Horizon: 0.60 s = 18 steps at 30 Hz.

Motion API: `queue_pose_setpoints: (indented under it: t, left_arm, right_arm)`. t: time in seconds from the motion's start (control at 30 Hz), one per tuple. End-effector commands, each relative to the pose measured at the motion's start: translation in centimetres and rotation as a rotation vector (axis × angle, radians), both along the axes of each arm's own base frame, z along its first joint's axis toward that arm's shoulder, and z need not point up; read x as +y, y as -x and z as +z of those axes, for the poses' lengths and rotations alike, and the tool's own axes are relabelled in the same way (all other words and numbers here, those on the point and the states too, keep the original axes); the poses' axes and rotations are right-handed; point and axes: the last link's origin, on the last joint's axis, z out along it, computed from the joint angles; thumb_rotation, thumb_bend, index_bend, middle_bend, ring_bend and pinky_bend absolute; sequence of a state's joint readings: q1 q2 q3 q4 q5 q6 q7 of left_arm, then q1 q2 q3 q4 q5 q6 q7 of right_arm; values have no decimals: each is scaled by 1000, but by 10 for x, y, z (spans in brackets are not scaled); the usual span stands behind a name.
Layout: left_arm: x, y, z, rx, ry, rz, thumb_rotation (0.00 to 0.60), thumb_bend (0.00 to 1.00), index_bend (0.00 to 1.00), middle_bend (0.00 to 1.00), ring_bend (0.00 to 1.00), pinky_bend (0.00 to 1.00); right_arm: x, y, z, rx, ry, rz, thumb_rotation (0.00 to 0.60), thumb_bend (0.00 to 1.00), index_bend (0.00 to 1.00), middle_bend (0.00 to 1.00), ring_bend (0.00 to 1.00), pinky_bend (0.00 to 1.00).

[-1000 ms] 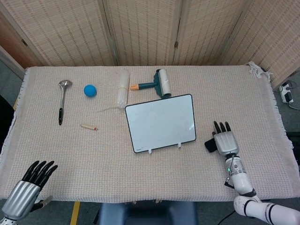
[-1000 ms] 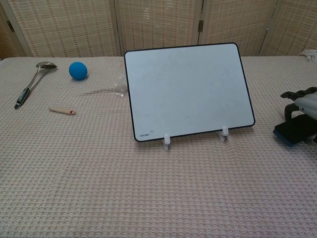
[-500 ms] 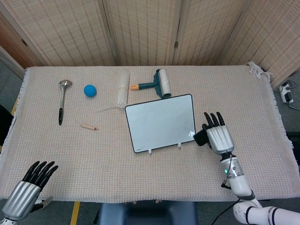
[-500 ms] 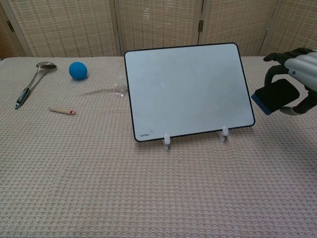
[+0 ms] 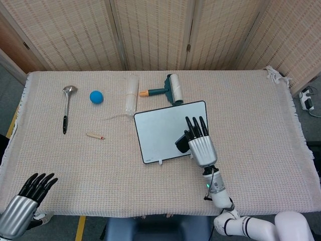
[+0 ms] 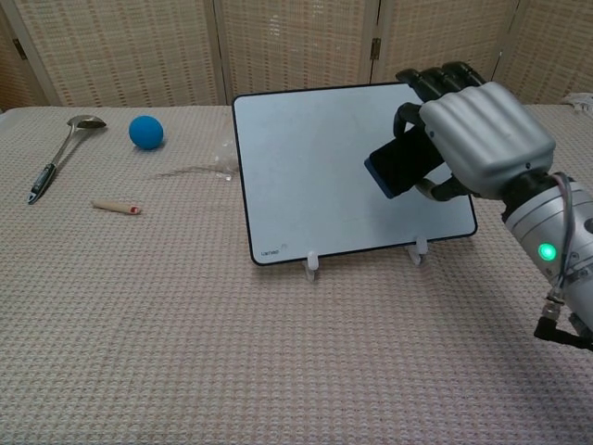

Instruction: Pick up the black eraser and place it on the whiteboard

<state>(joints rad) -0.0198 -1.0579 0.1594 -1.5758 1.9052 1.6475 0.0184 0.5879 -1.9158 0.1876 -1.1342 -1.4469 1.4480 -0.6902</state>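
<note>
I held eraser (image 6: 400, 162) in right hand (image 6: 477, 139) before whiteboard (image 6: 315, 167); left hand (image 5: 27, 198) empty, fingers apart.

Woven folding screen (image 5: 150, 32) spans 12 o'clock behind table (image 5: 261, 110) with beige waffle cloth; grey floor (image 5: 10, 83) at 9 o'clock; even light.

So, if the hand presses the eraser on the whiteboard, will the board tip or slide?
Probably it can tip backward: the whiteboard stands tilted on only two small white clip feet. It may also slide, though the woven tablecloth likely gives some grip. The right hand holding the black eraser should press lightly, I think.
</note>
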Motion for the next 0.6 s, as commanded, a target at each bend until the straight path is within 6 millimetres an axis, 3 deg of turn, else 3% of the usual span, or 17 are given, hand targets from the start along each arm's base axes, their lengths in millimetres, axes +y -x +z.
queue_pose_setpoints:
  t: [0.03,0.37,0.6]
  left_arm:
    - [0,1,0,8,9,1,600,201,24,95,44,66]
    - [-2,3,8,-11,-5,9,600,201,27,95,46,66]
    - [-3,4,12,-24,-10,12,600,201,29,95,47,66]
  right_arm:
    - [-5,-9,-5,13,27,7,600,309,556,67,65,0]
    - [-25,-15,-19,63,54,-44,600,308,529,61,63,0]
    - [-32,-12,-28,88,52,-83,600,309,440,43,55,0]
